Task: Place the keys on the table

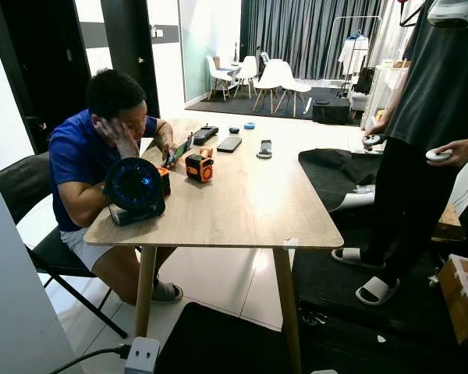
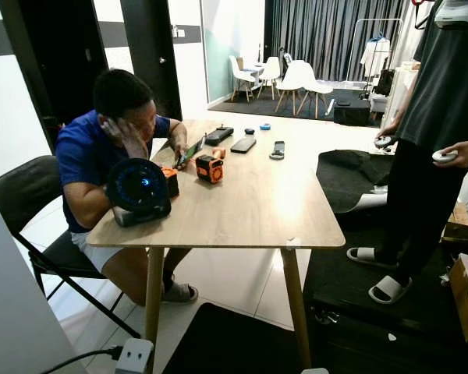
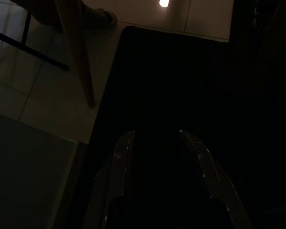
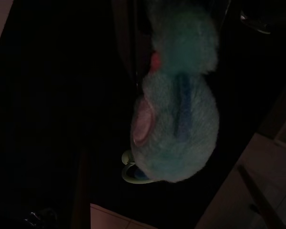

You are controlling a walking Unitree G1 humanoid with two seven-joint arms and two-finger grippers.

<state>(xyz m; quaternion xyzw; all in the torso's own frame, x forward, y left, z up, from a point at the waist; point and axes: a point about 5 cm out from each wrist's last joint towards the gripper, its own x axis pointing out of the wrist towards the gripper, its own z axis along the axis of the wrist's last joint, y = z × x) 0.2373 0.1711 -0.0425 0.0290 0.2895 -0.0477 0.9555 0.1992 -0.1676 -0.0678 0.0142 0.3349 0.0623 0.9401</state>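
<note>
Keys not down yet: the fluffy teal plush keychain (image 4: 176, 95) hangs mid-frame in the dark right wrist view, gripper state unclear. Left gripper (image 3: 157, 136) spread, empty. Light wooden table (image 1: 249, 202) waits centre-frame.

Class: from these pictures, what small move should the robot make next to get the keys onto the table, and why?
Probably raise the right gripper, which appears to hold a fluffy teal keychain low over the dark mat, toward the bare near end of the table. The seated person and the gadgets sit at its left and far side.
</note>
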